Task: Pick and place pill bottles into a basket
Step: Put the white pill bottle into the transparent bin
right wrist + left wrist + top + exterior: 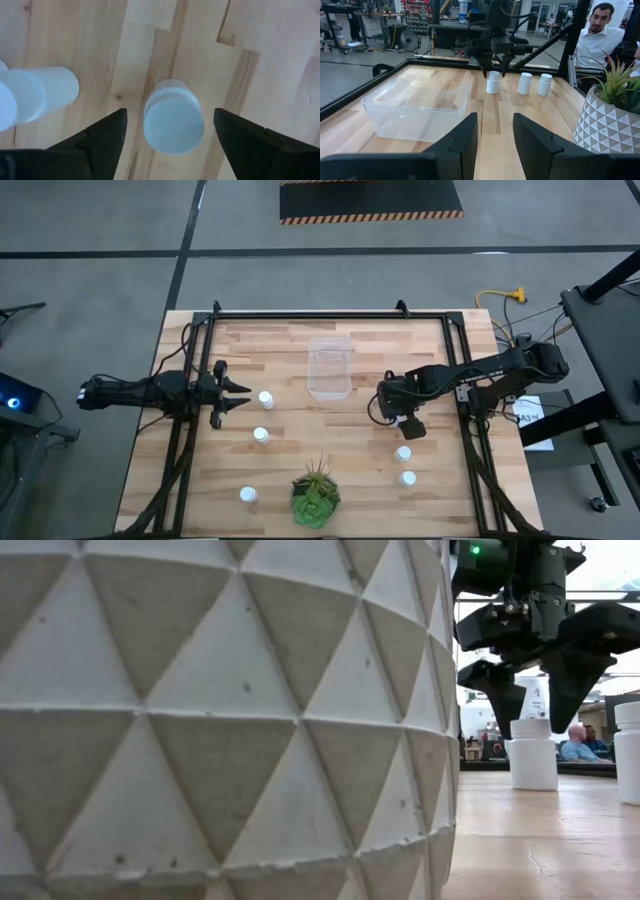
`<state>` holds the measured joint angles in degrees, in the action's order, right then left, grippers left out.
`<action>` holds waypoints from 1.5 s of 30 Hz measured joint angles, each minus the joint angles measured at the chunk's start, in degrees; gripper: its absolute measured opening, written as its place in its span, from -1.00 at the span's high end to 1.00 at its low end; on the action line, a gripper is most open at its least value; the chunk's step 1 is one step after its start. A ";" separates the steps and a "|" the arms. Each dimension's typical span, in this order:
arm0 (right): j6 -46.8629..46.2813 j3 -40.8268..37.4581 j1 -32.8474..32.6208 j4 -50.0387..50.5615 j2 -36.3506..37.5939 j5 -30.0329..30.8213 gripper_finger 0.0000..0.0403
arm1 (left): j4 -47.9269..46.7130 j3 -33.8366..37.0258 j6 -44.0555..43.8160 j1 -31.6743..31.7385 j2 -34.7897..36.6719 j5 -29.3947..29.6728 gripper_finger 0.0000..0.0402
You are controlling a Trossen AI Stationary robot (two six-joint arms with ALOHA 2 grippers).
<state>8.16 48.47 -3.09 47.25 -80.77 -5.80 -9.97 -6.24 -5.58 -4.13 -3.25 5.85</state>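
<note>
Fingers (170, 132) straddle round-capped white cylindrical bottle (173, 121).

From above I see the basket (330, 368) at table centre-rear. Two pill bottles (265, 398) lie left of it, one at front left. The plant (316, 496) stands front centre. Right gripper (408, 425) hangs over a bottle (173, 120); two more bottles (402, 453) lie right front.

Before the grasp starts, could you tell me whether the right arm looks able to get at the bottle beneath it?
Probably yes. The right gripper hangs directly above the pill bottle, jaws open either side of its cap, with bare table around it; the neighbouring bottle stands off to one side.
</note>
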 joint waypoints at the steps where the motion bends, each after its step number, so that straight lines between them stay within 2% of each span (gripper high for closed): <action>1: 0.00 0.00 0.00 -0.11 0.00 0.00 -0.40 | 0.01 0.00 0.00 -0.01 0.00 0.01 0.47; 14: 0.00 0.00 0.00 -0.32 0.00 0.02 -0.19 | 0.02 0.00 0.00 0.01 0.00 0.01 0.47; 27: 0.29 0.04 0.01 -0.27 0.00 0.05 0.26 | 0.02 0.00 0.00 0.01 0.00 0.00 0.47; 40: 0.36 0.25 0.01 0.82 0.02 0.02 0.27 | 0.02 0.00 0.00 0.00 0.00 0.01 0.47; 45: -0.57 3.32 0.20 3.98 0.02 0.16 0.27 | 0.02 0.01 0.00 0.00 0.00 0.01 0.47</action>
<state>7.59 51.79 -2.90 51.24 -80.75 -5.65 -9.96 -6.23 -5.58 -4.13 -3.25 5.85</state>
